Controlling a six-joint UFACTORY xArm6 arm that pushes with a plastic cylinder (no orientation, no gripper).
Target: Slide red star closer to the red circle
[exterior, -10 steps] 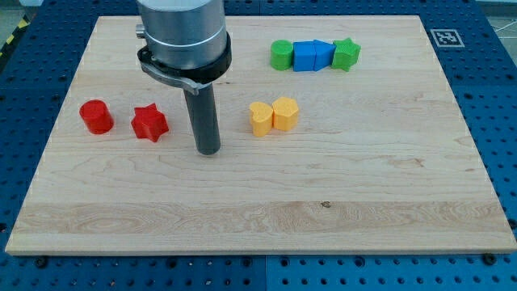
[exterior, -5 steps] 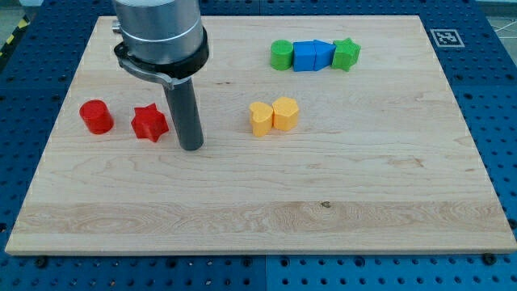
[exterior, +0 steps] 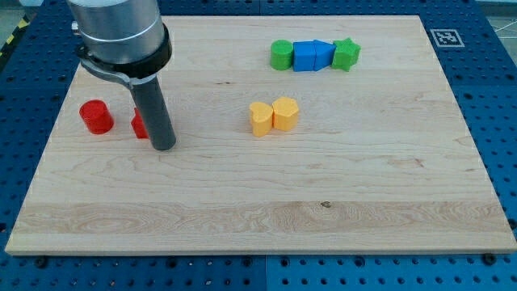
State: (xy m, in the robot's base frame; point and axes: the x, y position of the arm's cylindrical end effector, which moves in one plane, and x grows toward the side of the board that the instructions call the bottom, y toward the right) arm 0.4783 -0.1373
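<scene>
The red circle [exterior: 96, 116] stands near the board's left edge. The red star [exterior: 140, 124] sits just to its right, with a small gap between them. Most of the star is hidden behind my dark rod. My tip [exterior: 163, 146] rests on the board at the star's lower right side, touching it or very close to it; I cannot tell which.
Two yellow blocks [exterior: 273, 115] sit side by side at the board's middle. A green circle [exterior: 281, 54], two blue blocks [exterior: 313, 56] and a green star [exterior: 346, 53] form a row at the view's top. The wooden board [exterior: 258, 226] lies on a blue perforated table.
My tip has slid left, from well right of the red star to right against it. The rod now covers most of the star. The blocks have not visibly moved.
</scene>
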